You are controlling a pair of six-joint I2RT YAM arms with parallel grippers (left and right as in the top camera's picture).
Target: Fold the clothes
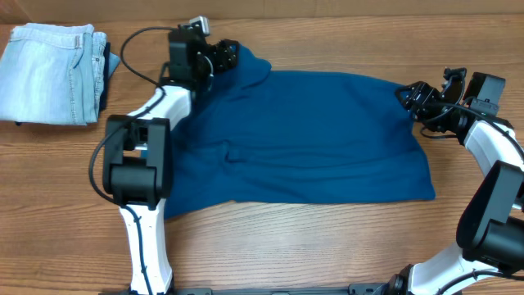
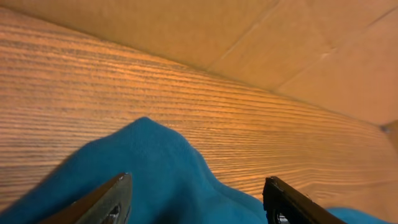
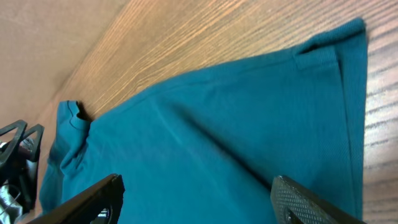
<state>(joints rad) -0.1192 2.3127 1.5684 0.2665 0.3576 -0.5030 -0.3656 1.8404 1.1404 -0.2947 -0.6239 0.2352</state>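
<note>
The deep teal-blue polo shirt [image 1: 311, 139] lies flat on the wooden table, folded into a wide rectangle. My left gripper [image 1: 225, 56] is over its far left corner, where the cloth bunches up into a hump [image 2: 155, 162]. Its fingers [image 2: 199, 199] are part open, with cloth between them. My right gripper [image 1: 407, 96] is at the shirt's far right corner. Its fingers [image 3: 199, 199] are open over smooth fabric [image 3: 217, 118]. A hemmed corner [image 3: 348, 37] lies flat on the wood.
Folded pale blue jeans [image 1: 49, 74] lie at the table's far left. A cardboard wall [image 2: 261, 37] stands along the far edge. Bare wood [image 1: 327, 246] runs along the front of the table. The left gripper shows at the edge of the right wrist view [image 3: 15, 149].
</note>
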